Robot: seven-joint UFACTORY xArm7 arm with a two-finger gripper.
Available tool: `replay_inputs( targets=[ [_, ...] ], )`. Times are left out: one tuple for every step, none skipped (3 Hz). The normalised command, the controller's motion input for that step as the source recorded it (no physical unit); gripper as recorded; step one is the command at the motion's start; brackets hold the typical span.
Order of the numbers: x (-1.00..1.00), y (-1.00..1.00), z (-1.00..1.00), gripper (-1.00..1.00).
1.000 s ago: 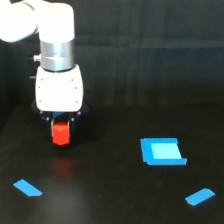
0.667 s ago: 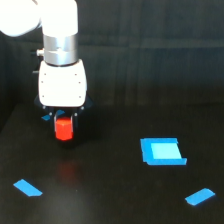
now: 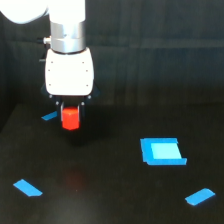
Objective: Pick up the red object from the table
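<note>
Exterior view: one white arm (image 3: 67,30) reaching down from the top left, wrist housing broad and pale, jaws (image 3: 71,112) dark and mostly hidden under it. Pinched between the jaws: the red object (image 3: 70,118), upright, all of it showing below the housing. Seemingly clear of the desk (image 3: 110,195), with a faint reddish glint on the black surface well below it, toward the near edge; actual gap hard to judge from this single angle. Position over the desk's left half, nearer the far edge than the near one.

Elsewhere on the desk: a small blue sliver (image 3: 49,116) just beside the jaws on the exterior view's left, a blue strip (image 3: 27,187) near the near-left corner, a larger blue square patch (image 3: 161,151) well apart toward the right, another blue strip (image 3: 199,196) near the near-right corner. None touching the red object.

Step in hand, by judgement: the lift, grasp already made. Remaining: little beyond carrying the block higher and keeping it held.

Next move calls for a straight upward pull with steady closing pressure. Faceted sides probably giving flat seats for the pads, so slipping unlikely unless the pinch sits only on the block's top. No obstacle above or beside.
</note>
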Motion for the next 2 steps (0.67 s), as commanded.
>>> replay_inputs(
  targets=[
    [0.14, -0.09, 0.89, -0.88],
    [0.23, -0.08, 0.96, -0.92]
  ],
)
